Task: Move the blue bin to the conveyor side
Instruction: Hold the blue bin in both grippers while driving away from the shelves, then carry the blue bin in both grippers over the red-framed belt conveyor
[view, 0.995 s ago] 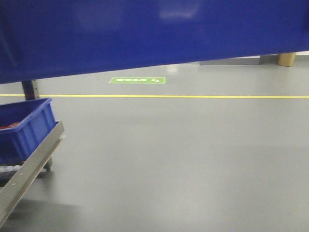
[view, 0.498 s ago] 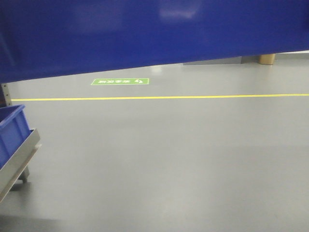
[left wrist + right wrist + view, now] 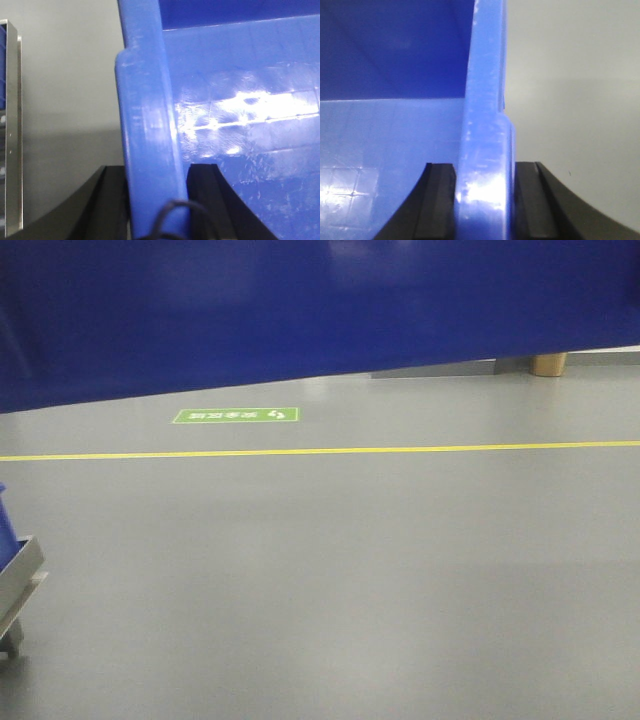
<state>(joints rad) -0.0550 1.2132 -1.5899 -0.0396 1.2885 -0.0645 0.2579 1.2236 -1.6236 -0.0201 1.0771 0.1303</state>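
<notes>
1. Spanning the whole top of the front view: blue bin (image 3: 300,310), glossy wall, bottom edge hanging lower toward the left of the view. It appears clear of the floor (image 3: 350,580), so it is judged to be carried in the air.
2. Item: left gripper (image 3: 159,175). Black fingers are drawn narrow onto the bin's thick rim, one pad inside the wall and one outside. A black cable (image 3: 170,215) loops in front of it.
3. Item: right gripper (image 3: 485,170). It makes the same narrow pinch across a rim wall, with the bin's interior on one side and bare floor on the other.
4. Purpose of hold (judged): the bin is too wide for one arm, so two rim pinches share the load and curb tilt.
5. Floor markings: yellow line (image 3: 400,450) running across, green sign (image 3: 236,415) just beyond it.
6. Lower left edge: end of a steel rail (image 3: 20,570), with a sliver of a second blue bin (image 3: 3,515) above it.
7. Item: conveyor. Not in view from any camera, so the bin is judged in transit and not yet set down.
8. Risk (judged): the slanted bottom edge suggests uneven lift, and the rim could slip from a pad.
</notes>
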